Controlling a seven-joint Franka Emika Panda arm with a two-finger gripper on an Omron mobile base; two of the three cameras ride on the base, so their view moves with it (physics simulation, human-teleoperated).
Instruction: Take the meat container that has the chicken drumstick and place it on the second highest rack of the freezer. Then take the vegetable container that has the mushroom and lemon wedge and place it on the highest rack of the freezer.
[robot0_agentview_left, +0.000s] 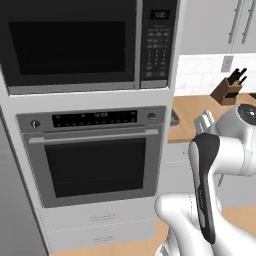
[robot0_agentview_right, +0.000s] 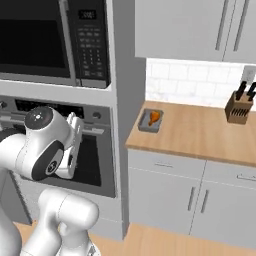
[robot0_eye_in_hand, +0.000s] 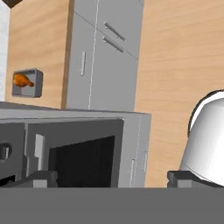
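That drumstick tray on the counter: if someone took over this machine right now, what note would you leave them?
Claw: open, holding nothing, in front of the oven.
Meat container with the chicken drumstick: on the wooden counter, at its left end beside the oven column, untouched.
Done: nothing yet.
Left: pick up the meat container and set it on the freezer's second highest rack; then find the vegetable container and put it on the highest rack.
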